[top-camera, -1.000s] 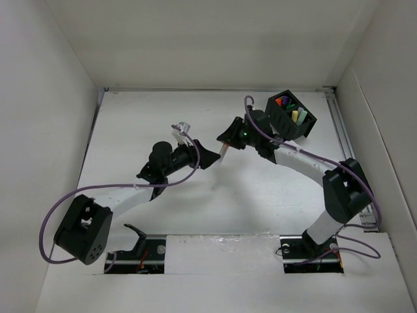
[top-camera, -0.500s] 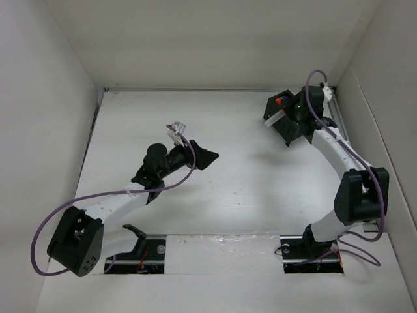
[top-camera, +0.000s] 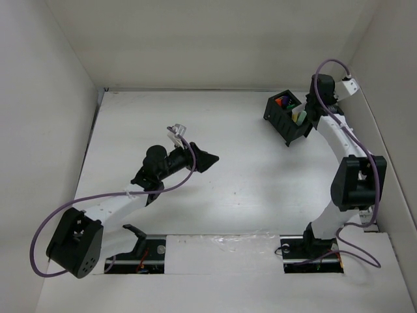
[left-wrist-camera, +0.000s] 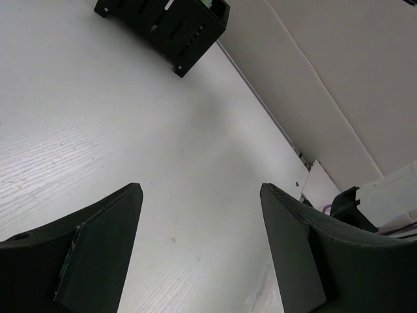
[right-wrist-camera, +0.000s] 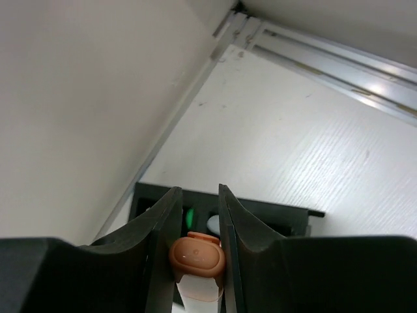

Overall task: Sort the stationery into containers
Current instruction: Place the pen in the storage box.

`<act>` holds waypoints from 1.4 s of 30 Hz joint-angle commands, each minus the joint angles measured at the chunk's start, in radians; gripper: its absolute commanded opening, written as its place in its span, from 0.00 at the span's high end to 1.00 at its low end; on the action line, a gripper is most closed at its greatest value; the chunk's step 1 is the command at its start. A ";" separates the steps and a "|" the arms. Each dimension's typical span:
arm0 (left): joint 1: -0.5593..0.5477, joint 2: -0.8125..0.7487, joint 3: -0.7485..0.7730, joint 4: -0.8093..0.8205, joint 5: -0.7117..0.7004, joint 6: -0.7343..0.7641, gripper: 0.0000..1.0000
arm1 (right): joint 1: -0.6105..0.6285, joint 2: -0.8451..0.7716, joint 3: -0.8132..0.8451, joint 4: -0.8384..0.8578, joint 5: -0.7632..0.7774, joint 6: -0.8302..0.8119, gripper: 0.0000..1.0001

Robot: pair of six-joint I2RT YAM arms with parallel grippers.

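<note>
My right jaws are clenched on a marker with an orange end, just above the black box near the far right corner of the bench. Other markers stand inside the box. My left jaws are spread wide, gripping nothing, over the middle of the bench, well apart from the box.

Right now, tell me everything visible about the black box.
The black box looks like plastic, with slotted side walls. It stands upright in the far right corner of the table. A divider splits it in two: orange, purple and green marker caps show in one half, a pale yellow one and a pale green one in the other. The right gripper, fingers shut on an orange-capped marker, is above it; contact cannot be told.
</note>
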 commanded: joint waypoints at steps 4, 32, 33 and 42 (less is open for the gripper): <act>0.002 -0.034 -0.008 0.055 0.018 -0.004 0.30 | -0.008 0.060 0.066 -0.041 0.137 -0.029 0.96; 0.002 -0.066 -0.017 0.035 -0.023 0.005 0.30 | 0.063 0.087 0.074 -0.070 0.193 -0.020 0.40; 0.002 -0.066 -0.017 0.035 -0.036 0.005 0.30 | 0.073 0.057 0.063 -0.070 0.181 -0.020 0.36; 0.002 -0.121 -0.040 0.006 -0.092 0.005 0.30 | 0.201 -0.210 -0.093 -0.008 -0.076 -0.020 0.22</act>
